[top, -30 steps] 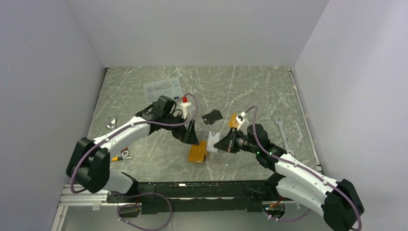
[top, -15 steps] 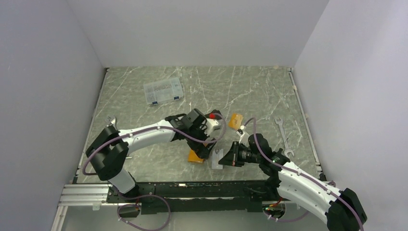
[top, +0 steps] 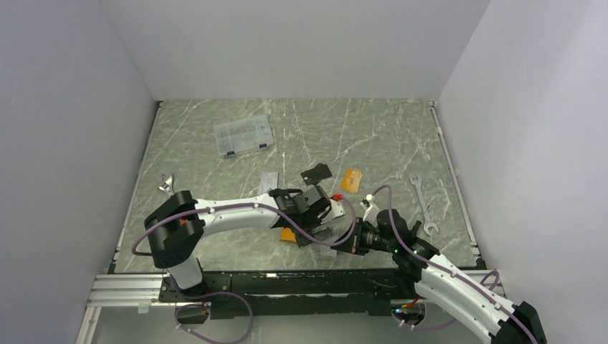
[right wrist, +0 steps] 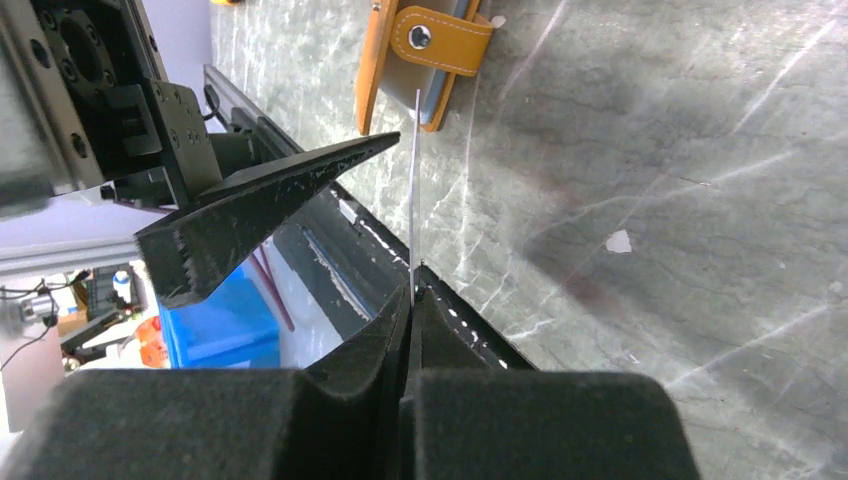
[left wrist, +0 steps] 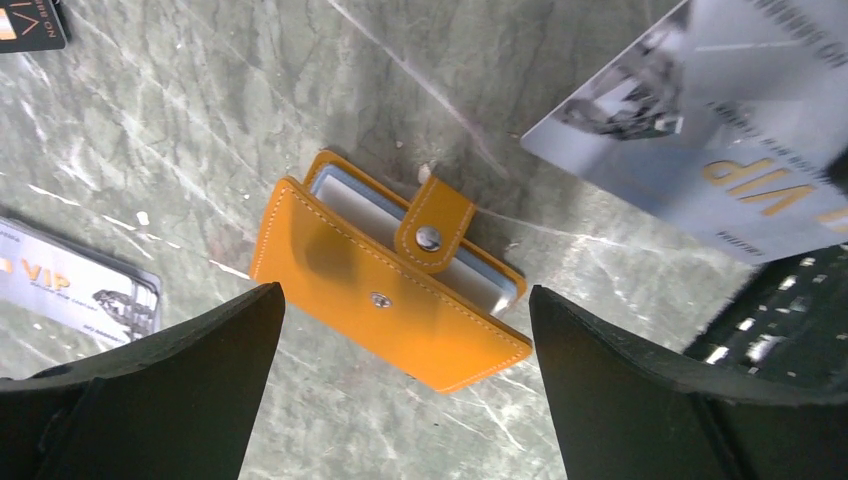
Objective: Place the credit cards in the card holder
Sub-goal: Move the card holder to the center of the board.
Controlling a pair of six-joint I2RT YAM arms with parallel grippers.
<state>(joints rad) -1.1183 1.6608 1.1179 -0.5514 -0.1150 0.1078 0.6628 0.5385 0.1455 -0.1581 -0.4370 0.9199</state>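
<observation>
Orange leather-like holder, one, lay flat on the bench near its front edge, with the tab unsnapped and lying across the pale blue mouth. Left fingers: released and spread wide, hanging over the holder, one on either side, not touching it. Right fingers: clenched on a silver card, aimed at the holder's tab end; whether its tip touched could not be told. Loose stock: more silver cards, black cards and orange cards, all flat on the bench and apart from the holder. Handling note, as judgement: the left fingers wanted to pin or part the cover first, so the holder could not skid. The tab wanted clearing from the mouth. The silver card then wanted levelling to the pocket and easing in without force, since thin stock would likely buckle.
</observation>
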